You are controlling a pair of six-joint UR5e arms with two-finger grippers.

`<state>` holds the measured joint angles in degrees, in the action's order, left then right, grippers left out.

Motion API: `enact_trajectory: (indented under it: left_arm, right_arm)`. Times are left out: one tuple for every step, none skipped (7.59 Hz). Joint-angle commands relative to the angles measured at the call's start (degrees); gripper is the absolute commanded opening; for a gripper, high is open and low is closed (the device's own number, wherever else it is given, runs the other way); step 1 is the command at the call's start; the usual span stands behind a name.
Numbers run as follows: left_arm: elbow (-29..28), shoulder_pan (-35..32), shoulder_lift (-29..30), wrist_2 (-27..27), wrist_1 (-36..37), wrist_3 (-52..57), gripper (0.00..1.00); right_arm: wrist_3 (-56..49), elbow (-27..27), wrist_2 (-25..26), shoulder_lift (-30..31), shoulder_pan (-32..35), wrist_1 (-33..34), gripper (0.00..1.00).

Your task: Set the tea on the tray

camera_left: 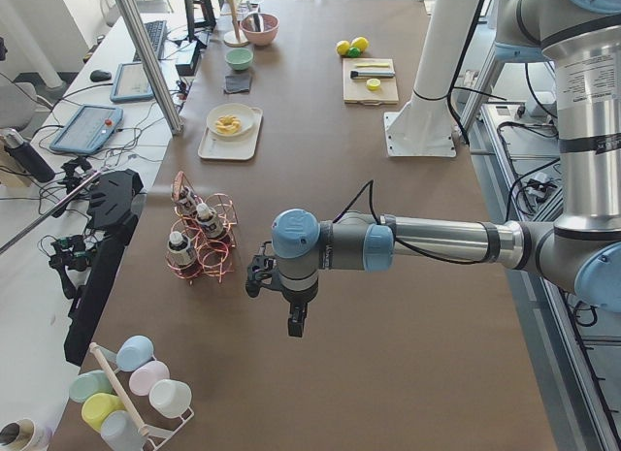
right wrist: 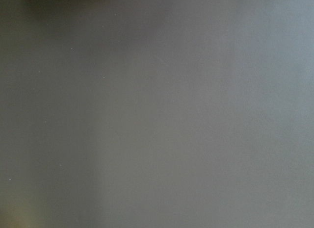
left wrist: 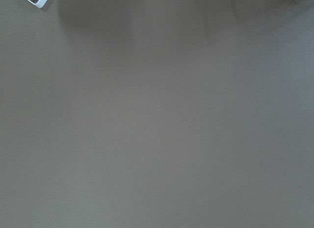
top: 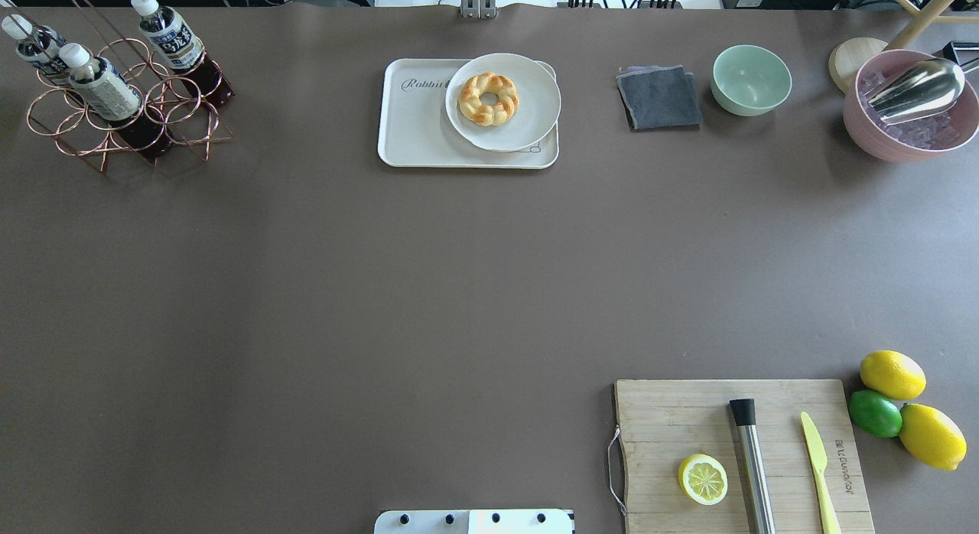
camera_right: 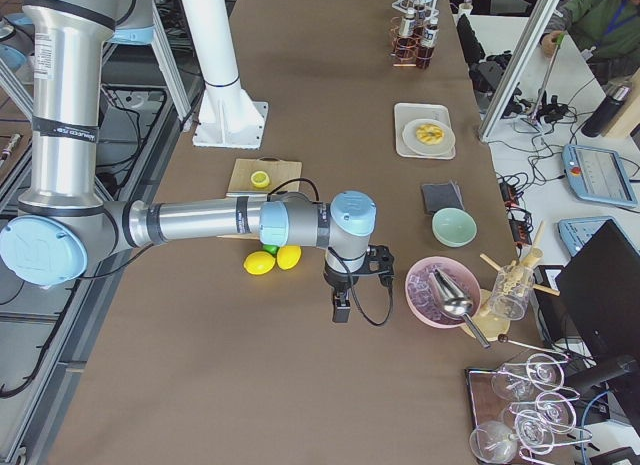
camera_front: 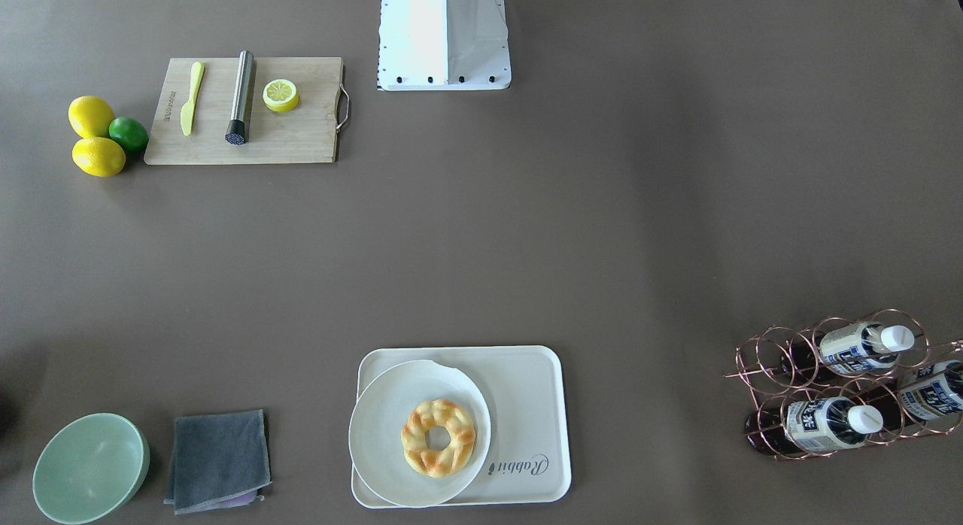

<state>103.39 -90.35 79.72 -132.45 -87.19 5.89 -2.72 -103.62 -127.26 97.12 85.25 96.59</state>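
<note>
Three tea bottles lie in a copper wire rack (camera_front: 782,359): one on top (camera_front: 858,345), one below it (camera_front: 827,423), one at the edge (camera_front: 933,390). From overhead the rack (top: 69,125) is at the far left, with a tea bottle (top: 164,35) sticking out. The cream tray (camera_front: 527,405) (top: 417,128) carries a round white plate (camera_front: 384,420) with a braided pastry ring (camera_front: 438,437). My left gripper (camera_left: 294,325) hangs over bare table right of the rack, and my right gripper (camera_right: 340,310) hovers by a pink bowl; I cannot tell whether either is open or shut.
A wooden cutting board (top: 688,411) holds a lemon half (top: 703,479), a steel rod (top: 752,465) and a yellow knife (top: 818,469). Two lemons and a lime (top: 876,413) lie beside it. A grey cloth (top: 659,96), green bowl (top: 751,79) and pink ice bowl (top: 910,128) sit far right.
</note>
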Motion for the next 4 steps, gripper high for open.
enact_trajectory:
  left_arm:
    - [0.15,0.00,-0.44,0.00,0.00,0.09,0.97]
    - [0.15,0.00,-0.27,0.00,0.00,0.09,0.97]
    - [0.15,0.00,-0.26,-0.09,0.00,0.09,0.97]
    - [0.15,0.00,-0.18,-0.09,0.00,0.09,0.97]
  right_arm:
    - [0.00,-0.09,0.00,0.00,0.00,0.00,1.00]
    - [0.00,-0.09,0.09,0.00,0.00,0.00,1.00]
    - [0.00,-0.09,0.00,0.00,0.00,0.00,1.00]
    - [0.00,-0.09,0.00,0.00,0.00,0.00,1.00]
